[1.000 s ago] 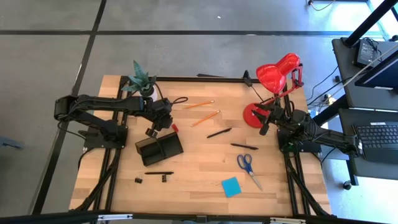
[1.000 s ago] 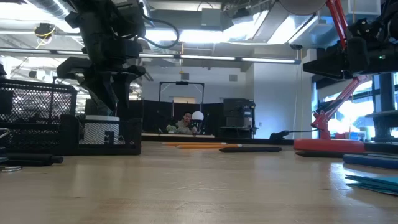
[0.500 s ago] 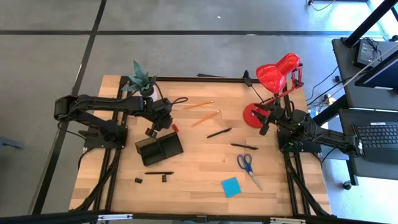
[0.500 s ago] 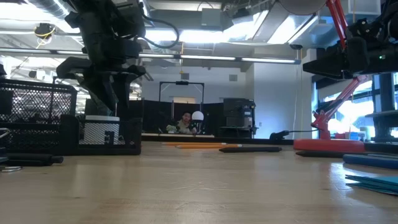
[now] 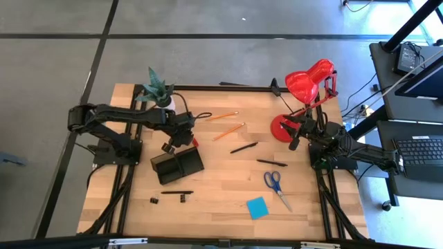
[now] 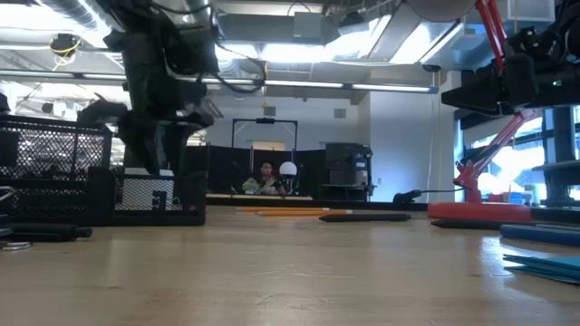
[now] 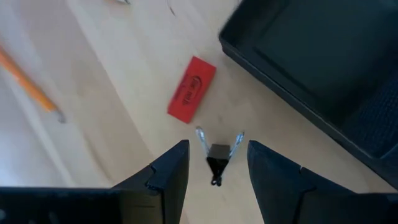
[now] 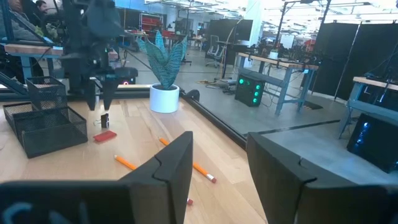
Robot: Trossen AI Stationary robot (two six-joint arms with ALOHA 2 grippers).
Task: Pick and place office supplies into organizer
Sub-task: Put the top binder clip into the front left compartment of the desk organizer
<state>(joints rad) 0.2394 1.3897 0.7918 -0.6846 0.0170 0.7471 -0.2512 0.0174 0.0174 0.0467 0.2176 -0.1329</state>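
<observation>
My left gripper (image 7: 216, 144) hangs open, pointing down over a small black clip (image 7: 217, 163) that lies on the wood. Its fingertips stand on either side of the clip and do not touch it. A tiny red piece (image 7: 191, 98) lies just beyond the clip, and the black organizer (image 5: 177, 164) stands beside it. In the high view my left gripper (image 5: 181, 135) is at the organizer's far edge. Two orange pencils (image 5: 228, 131), black pens (image 5: 243, 147), blue-handled scissors (image 5: 275, 185) and a blue sticky-note pad (image 5: 257, 207) lie loose on the table. My right gripper (image 8: 217, 168) waits open, held level by the lamp.
A red desk lamp (image 5: 304, 86) stands at the far right and a potted plant (image 5: 156, 88) at the far left. Another black pen (image 5: 177, 192) and two more clips (image 5: 154, 200) lie near the front edge. Bare wood shows between the organizer and the scissors.
My left gripper has sunk toward the table, coming down over the small black clip beside the red piece. Its wrist has tipped a little. Nothing on the table has moved.
</observation>
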